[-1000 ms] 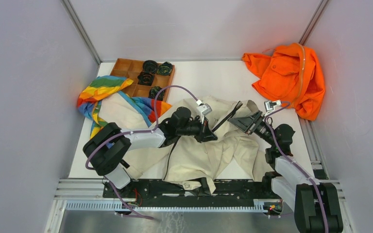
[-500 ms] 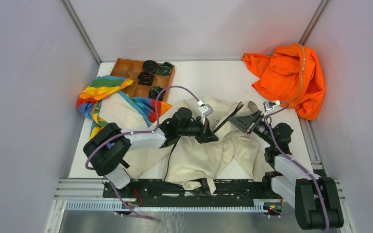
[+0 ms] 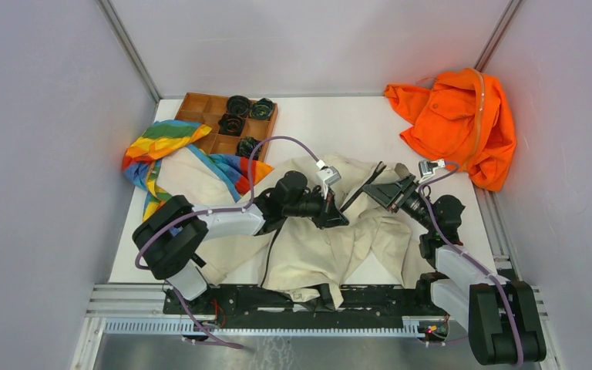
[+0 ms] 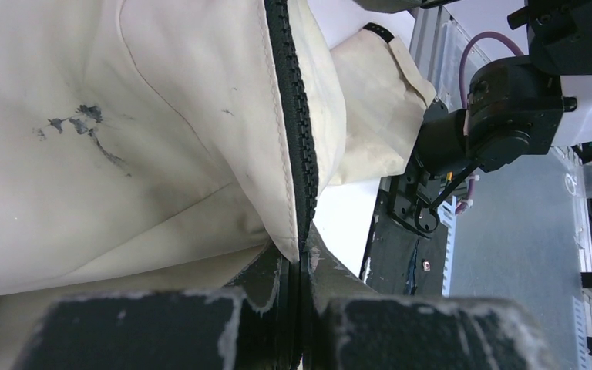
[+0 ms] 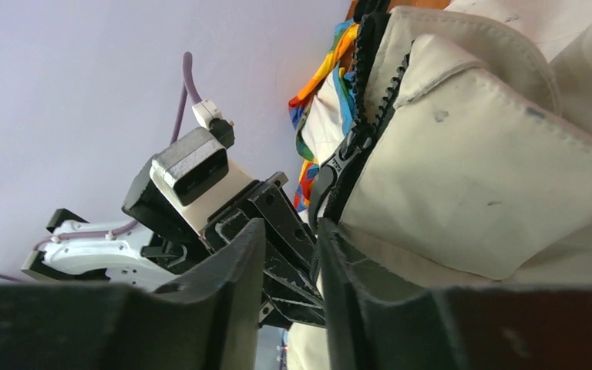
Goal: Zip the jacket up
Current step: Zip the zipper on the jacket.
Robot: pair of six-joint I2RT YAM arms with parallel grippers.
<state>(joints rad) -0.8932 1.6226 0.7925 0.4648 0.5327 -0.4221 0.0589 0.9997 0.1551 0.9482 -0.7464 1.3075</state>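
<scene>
The left gripper [image 4: 302, 266] fills the bottom edge, its two dark, scuffed jaws pressed together on the hem of the cream jacket [image 4: 162, 116]. The black zipper [image 4: 293, 139] runs from the top of the view straight down into the line where the jaws meet. A smudged dark mark [image 4: 77, 127] sits on the fabric to the left. A folded cream part with a small black tab [image 4: 376, 31] lies further right, over a strip of white surface [image 4: 343, 220]. Beyond stands a black arm joint [image 4: 509, 108] with a purple cable [image 4: 474, 50].
</scene>
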